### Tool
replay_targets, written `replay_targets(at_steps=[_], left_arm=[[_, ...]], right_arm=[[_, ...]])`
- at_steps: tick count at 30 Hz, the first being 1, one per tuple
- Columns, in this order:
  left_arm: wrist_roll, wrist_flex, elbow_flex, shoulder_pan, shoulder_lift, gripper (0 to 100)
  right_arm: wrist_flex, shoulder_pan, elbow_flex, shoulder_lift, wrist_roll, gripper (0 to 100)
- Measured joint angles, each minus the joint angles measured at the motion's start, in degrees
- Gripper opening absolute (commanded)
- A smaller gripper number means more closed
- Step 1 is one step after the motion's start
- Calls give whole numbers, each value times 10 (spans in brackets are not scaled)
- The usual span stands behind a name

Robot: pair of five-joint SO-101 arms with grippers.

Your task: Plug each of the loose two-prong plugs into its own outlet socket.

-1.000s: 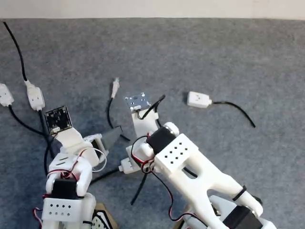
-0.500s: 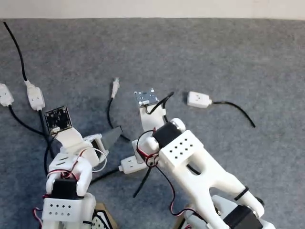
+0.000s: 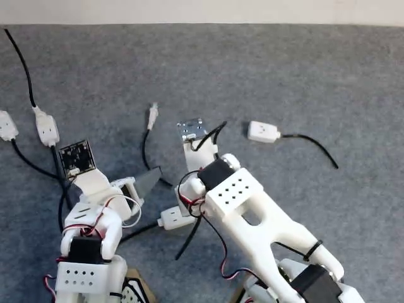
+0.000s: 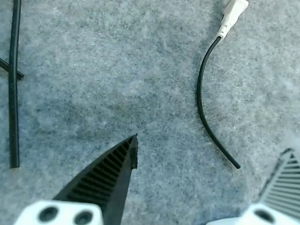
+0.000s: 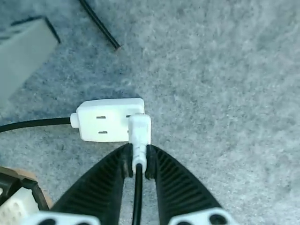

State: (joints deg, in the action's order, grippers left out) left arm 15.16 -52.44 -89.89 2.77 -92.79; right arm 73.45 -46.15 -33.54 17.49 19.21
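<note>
"Two grippers over this table (image 3: 315, 69). What has each got?"
"The right gripper (image 5: 137, 151) is clamped tight on a white two-prong plug (image 5: 139, 131), whose black cord (image 5: 137, 187) runs back between the fingers. The left gripper (image 4: 211, 145) gapes wide over grey carpet, holding nothing."
"Where's that plug?"
"It's touching the end of a white outlet socket (image 5: 105, 121) by the near edge, about midway along. I cannot tell whether the prongs are in. From above, the right arm (image 3: 233, 196) hangs over the join."
"What else is around?"
"A loose plug (image 3: 152, 113) lies left of the middle, and its short cord (image 4: 204, 103) curls toward the left gripper. A free socket (image 3: 263, 131) sits right of the middle. A left-edge socket (image 3: 7, 125) has a second socket (image 3: 46, 129) just beside it, and black cables (image 4: 14, 84) cross nearby."
</note>
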Motion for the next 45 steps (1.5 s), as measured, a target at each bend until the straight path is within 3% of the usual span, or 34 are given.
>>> replay_targets(at_steps=[17,26,36,45], left_arm=[[0,0,0,0,0,432],[0,0,0,0,0,432],[0,0,0,-1,0,432],[0,0,0,-7,0,432]], right_arm=[[0,-4,-2,40,0,6],[18,-64,-3,40,0,6],[20,12,-3,41,-15,5],[7,13,-3,44,-15,5]])
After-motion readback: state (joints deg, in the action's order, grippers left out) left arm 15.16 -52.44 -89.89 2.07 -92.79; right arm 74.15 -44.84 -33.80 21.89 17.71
